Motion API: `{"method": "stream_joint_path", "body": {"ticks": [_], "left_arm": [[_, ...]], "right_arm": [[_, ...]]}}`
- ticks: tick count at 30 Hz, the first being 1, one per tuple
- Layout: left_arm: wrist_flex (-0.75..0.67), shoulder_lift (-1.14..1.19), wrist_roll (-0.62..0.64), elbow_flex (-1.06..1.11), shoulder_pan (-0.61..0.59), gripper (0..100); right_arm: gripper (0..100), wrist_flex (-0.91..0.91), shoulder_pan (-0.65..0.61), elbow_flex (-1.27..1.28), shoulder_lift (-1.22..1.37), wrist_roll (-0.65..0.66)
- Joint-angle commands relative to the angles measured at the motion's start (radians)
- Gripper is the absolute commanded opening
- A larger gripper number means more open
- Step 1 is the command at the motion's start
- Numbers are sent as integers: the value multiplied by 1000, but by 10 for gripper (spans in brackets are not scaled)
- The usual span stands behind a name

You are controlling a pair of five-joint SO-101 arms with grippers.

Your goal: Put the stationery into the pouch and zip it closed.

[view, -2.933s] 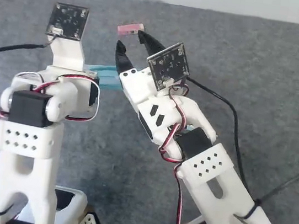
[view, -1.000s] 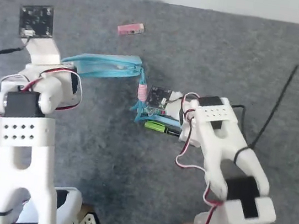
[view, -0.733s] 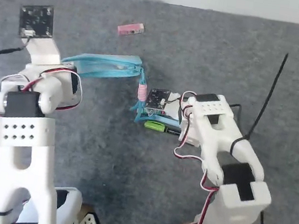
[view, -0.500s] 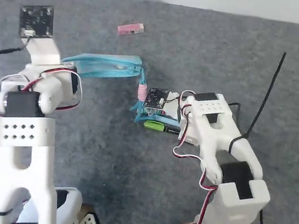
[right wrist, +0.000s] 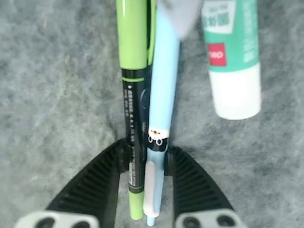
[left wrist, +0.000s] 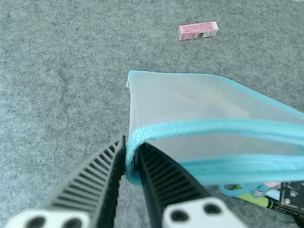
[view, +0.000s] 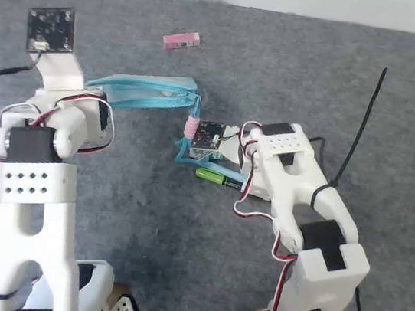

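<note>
Nearest in, around the middle of the tabletop, the right pincer is clenched on two pens, one green and one pale blue, lying side by side, both caught near one end. A glue stick lies just beside them, untouched. One gulp for two pens is tidy work, but that end grip looks likely to let them droop or scissor. My call: lift low and level, and lead with the free tips.

Further out, the left pincer is clamped on the pouch, pinching the zip edge at one corner and holding it off the tabletop. The mouth looks nearly flat, so the pens want to slide in lengthwise along it, not poke across it. The teal cord trails close to the pens and could snag.

Near the far edge lies a pink eraser, not yet collected.
</note>
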Motion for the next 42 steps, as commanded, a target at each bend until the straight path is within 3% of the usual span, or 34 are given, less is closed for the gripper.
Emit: {"method": "stream_joint_path", "body": {"ticks": [1,8,14,29,33,42], "left_arm": [[-20,3,17,-5,-9,12],[-20,3,17,-7,-9,12],[-25,3,18,-7,-9,12],[-18,0,18,-4,-9,12],[-18,2,18,-2,-9,12],[-20,3,18,7,-9,12]], "right_arm": [[6,122,8,-120,-15,-44],[6,165,21,-249,-16,-184],[6,165,-25,-193,-111,-201],[7,113,-1,181,-923,-430],[9,97,-1,186,-1127,-569],[8,1,-177,54,-1260,-773]]}}
